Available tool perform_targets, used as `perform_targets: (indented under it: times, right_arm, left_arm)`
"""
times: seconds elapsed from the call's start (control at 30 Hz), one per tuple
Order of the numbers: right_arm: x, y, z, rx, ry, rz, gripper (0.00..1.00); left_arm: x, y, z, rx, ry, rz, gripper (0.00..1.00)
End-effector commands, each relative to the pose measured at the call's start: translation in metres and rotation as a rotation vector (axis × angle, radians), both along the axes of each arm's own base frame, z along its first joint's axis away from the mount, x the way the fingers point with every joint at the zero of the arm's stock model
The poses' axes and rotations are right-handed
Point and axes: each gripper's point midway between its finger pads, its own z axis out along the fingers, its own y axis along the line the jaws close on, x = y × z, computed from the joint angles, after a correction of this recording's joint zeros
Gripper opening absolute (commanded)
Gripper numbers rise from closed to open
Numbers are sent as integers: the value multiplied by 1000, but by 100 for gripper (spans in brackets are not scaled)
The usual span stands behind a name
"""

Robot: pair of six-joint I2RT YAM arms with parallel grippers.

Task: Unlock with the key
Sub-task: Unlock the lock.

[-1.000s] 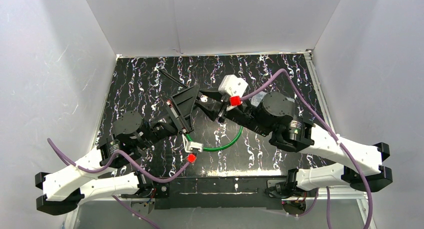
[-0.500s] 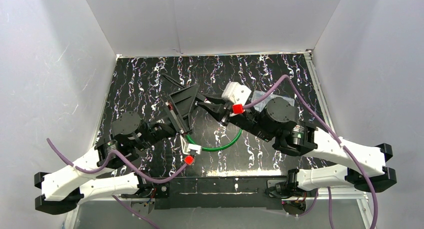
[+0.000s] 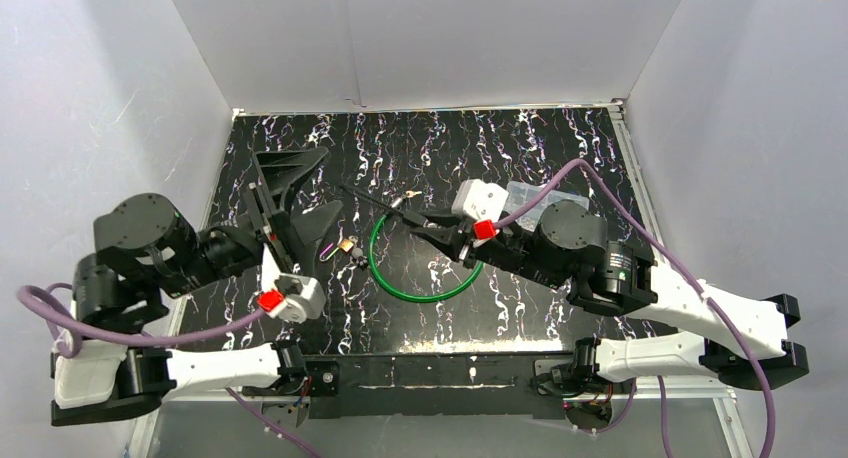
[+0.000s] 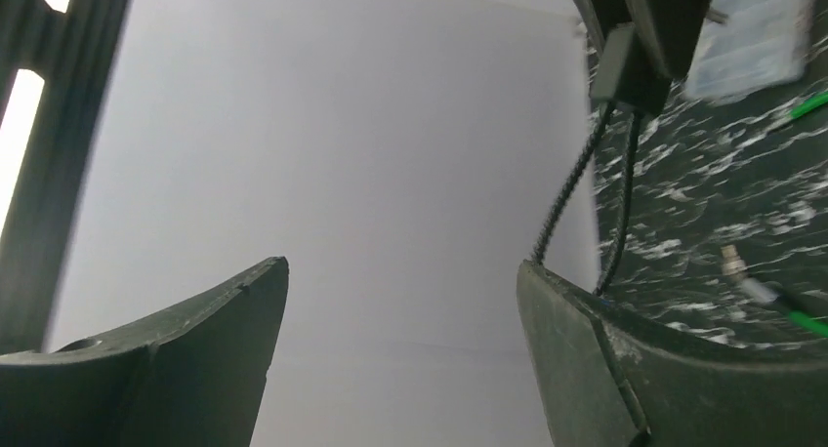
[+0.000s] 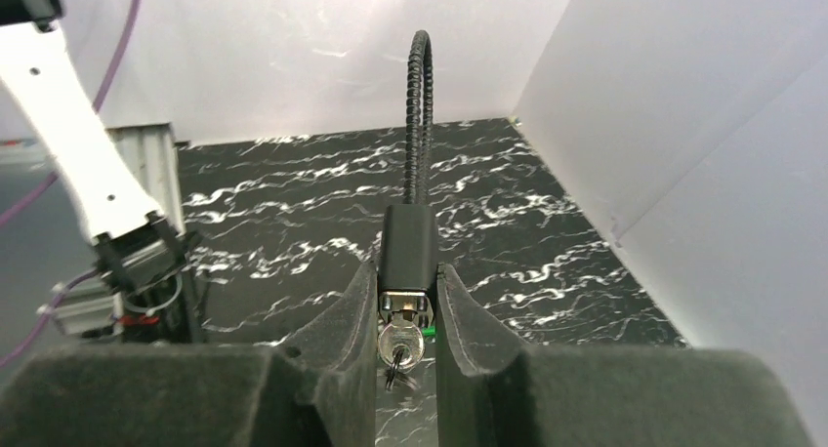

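Left gripper [image 3: 305, 190]: jaws spread wide, empty, raised at far left. Right gripper [image 5: 405, 281]: jaws clenched on the black lock body [image 5: 408, 242], key [image 5: 400, 345] in its near end, green cable [image 3: 400, 288] looped below. My worry: the key torque twists the lock out of that one grip. Black marbled worktop [image 3: 560, 148], white walls [image 3: 420, 38] around.

Black marbled table [image 3: 560, 138], green cable [image 3: 400, 291], clear bag [image 3: 535, 193]
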Motion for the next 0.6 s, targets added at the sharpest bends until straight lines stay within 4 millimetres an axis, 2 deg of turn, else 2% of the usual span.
perform_targets:
  times: [0.0,0.07,0.17,0.27,0.37,0.47,0.57]
  right_arm:
    - [-28,-8,32,90,51,159,1]
    - [-34,-15,36,104,95,215,1]
    - [-48,-23,45,136,193,360,1]
    - [-50,-27,49,142,254,421,1]
    - [-51,-28,50,146,271,449,1]
    - [-53,-30,52,147,271,468,1]
    - [-54,-28,50,135,275,479,1]
  left_arm:
    - [-20,2,-37,100,435,-24,86]
    - [-30,-5,-26,84,533,-63,88]
    - [-40,-16,-23,92,682,-82,89]
    - [-49,-25,-12,40,769,-121,93]
    - [-58,-32,-20,25,862,-149,98]
    - [-58,-40,-38,25,943,-128,98]
    - [-59,-44,-50,46,951,-137,98]
